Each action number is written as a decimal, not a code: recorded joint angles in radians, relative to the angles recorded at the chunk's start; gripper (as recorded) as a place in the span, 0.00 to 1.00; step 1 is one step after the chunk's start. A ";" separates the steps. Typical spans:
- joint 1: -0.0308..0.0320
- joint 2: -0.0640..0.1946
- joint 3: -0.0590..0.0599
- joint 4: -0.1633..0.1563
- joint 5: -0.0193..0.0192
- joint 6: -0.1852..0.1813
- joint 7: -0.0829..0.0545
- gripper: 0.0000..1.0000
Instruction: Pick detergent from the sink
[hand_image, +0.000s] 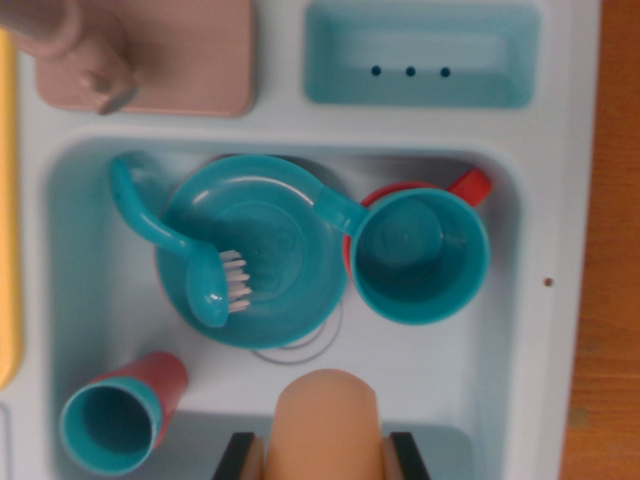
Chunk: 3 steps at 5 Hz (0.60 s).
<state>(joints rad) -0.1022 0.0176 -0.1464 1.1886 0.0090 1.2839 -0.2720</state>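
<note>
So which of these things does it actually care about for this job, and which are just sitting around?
Part of the job:
- detergent bottle, peach-coloured, between the end effector fingers
- sink it is being taken from

Just lying about:
- teal plate
- dish brush resting on the plate
- teal cup
- red-and-teal cup standing upright
- tap
- soap tray

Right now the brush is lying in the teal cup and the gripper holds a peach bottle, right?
Not quite. The wrist view shows the brush lying in the teal plate, not in the teal cup, which looks empty. The rest holds: the gripper has its fingers on either side of the peach bottle.
</note>
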 joint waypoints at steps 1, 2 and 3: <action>0.0003 -0.010 0.000 0.037 -0.0018 0.047 0.002 1.00; 0.0003 -0.010 0.000 0.037 -0.0018 0.047 0.002 1.00; 0.0006 -0.021 0.000 0.074 -0.0036 0.094 0.003 1.00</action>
<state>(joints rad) -0.1016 -0.0031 -0.1460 1.2624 0.0055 1.3782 -0.2689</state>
